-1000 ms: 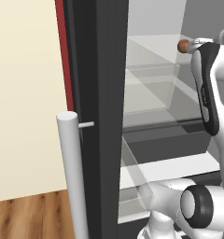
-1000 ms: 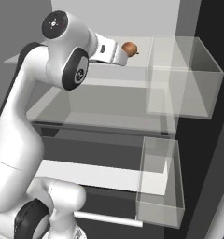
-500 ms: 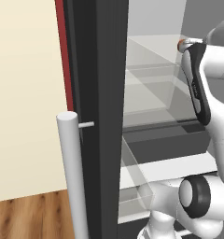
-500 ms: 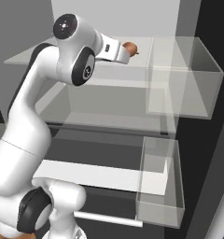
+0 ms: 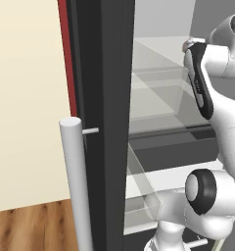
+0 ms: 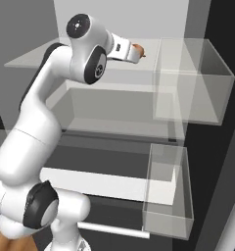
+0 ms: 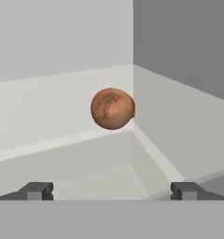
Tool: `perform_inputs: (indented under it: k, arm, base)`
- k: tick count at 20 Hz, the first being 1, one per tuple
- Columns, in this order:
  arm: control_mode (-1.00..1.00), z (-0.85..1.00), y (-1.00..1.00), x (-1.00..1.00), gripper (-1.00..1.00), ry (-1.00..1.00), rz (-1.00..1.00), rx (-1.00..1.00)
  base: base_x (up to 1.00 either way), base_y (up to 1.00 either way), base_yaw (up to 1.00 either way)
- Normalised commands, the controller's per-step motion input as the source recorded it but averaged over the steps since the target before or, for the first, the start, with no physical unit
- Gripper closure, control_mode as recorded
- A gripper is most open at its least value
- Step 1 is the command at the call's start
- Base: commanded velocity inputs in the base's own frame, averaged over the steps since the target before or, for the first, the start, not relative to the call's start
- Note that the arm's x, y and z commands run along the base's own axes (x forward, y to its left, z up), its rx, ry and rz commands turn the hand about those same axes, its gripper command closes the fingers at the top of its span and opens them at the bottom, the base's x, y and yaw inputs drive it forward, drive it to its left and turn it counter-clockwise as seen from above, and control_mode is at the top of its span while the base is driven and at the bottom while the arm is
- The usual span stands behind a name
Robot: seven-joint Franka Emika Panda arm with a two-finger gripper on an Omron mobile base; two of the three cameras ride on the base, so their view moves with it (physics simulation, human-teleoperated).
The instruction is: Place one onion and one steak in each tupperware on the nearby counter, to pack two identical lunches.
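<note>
Grey fridge corner, onion [image 7: 112, 108] ahead of wide-spread gripper [image 7: 111, 190]

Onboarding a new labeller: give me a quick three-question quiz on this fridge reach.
1. True or false: the gripper is shut on the orange-brown onion.
2. The onion sits: A) in a back corner of the upper fridge shelf; B) in a clear door bin; C) on the floor.
3. Fill in: in the hand view the onion lies ___ the two fingertips, not between them.

Key: 1 false, the jaws stand open and empty; 2 A; 3 beyond.
</note>
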Motion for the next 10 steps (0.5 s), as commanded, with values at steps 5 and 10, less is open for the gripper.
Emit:
perform_inputs:
  k: [5,10]
  arm:
    - [-1.00,0.00,-0.24,0.31,-1.00,0.02,0.00,0.00]
    - [-1.00,0.00,-0.09,0.39,-1.00,0.03,0.00,0.00]
  base:
    - [0.00,0.00,0.00]
    - [0.00,0.00,0.00]
